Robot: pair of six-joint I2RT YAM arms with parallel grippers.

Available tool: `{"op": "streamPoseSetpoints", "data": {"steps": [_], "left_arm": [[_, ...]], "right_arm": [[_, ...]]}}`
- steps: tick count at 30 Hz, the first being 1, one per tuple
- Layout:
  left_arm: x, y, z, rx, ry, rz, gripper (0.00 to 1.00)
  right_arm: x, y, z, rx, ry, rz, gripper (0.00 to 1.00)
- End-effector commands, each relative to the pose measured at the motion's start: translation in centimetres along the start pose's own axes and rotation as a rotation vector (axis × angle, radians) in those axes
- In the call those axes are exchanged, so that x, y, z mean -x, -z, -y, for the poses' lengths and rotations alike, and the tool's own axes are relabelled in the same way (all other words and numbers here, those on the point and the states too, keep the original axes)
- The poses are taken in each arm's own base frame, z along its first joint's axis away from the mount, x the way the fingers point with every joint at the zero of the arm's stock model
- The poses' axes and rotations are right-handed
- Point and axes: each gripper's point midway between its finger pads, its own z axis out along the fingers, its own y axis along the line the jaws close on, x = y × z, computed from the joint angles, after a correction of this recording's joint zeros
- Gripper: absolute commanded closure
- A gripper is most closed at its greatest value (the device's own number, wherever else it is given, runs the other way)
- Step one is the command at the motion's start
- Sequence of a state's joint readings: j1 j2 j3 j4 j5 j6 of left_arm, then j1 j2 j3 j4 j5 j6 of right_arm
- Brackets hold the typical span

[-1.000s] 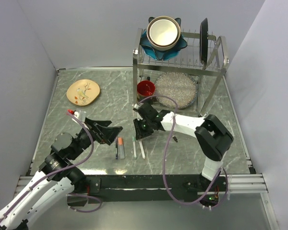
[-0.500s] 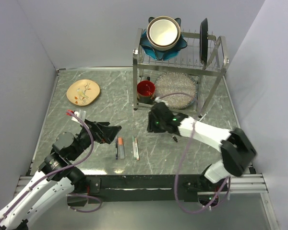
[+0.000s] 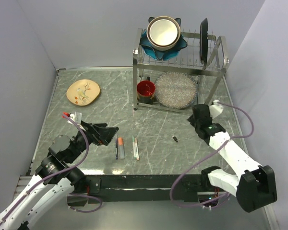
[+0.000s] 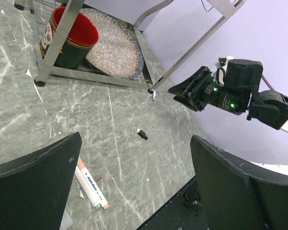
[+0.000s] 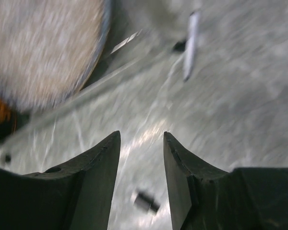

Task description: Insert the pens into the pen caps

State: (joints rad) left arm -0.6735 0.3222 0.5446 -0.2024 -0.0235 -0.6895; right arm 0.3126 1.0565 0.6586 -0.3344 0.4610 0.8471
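Observation:
Two white pens (image 3: 135, 148) lie side by side on the table near the front edge, showing a green end and a salmon end in the left wrist view (image 4: 92, 187). To their left lies a grey pen (image 3: 117, 148) with an orange end. A tiny black pen cap (image 3: 174, 139) lies alone on the marble, also seen in both wrist views (image 4: 142, 134) (image 5: 146, 202). My left gripper (image 3: 105, 133) (image 4: 135, 142) hovers wide open just left of the pens, holding nothing. My right gripper (image 3: 197, 115) (image 5: 141, 136) is off to the right, open and empty, with the black cap on the table below its fingers.
A metal dish rack (image 3: 180, 72) stands at the back with a red mug (image 3: 146, 89) and a speckled plate (image 3: 175, 89) under it, and a bowl (image 3: 162, 32) on top. A cream plate (image 3: 83, 91) lies at the back left. The rack's foot (image 4: 152, 91) is near my right gripper.
My right arm has pulled away from the pens and swung back to the right, its jaws wider than before. The two white pens now lie together. My left gripper has barely moved.

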Motion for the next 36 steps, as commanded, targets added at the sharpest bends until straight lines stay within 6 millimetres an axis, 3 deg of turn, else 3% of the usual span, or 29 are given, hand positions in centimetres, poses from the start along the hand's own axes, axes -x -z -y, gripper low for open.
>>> {"op": "streamPoseSetpoints", "data": {"steps": [1,5,14,15,20,25,36], "left_arm": [[0.7,0.0,0.9,-0.036,0.008,0.022,0.0],[0.5,0.0,1.1,-0.044,0.004,0.008,0.0],[0.7,0.3,1.3,-0.055,0.001,0.017,0.01],[0.8,0.3,1.3,-0.057,0.0,0.022,0.0],[1.1,0.5,1.6,-0.062,-0.008,0.027,0.0],[1.5,0.7,1.8,-0.068,-0.014,0.04,0.01],[1.6,0.7,1.8,-0.074,-0.012,0.047,0.01]], "right_arm": [[4.2,-2.4,2.5,-0.094,-0.116,0.117,0.52],[4.0,-5.9,4.6,-0.17,-0.143,0.056,0.54],[2.4,-10.5,2.8,-0.134,-0.148,-0.066,0.57],[2.6,-11.1,3.6,-0.163,-0.16,-0.071,0.58],[3.2,-11.8,3.3,-0.187,-0.149,-0.091,0.58],[2.4,-12.2,3.9,-0.237,-0.094,-0.147,0.59],[1.4,-12.3,3.1,-0.183,-0.075,-0.192,0.61]]}}
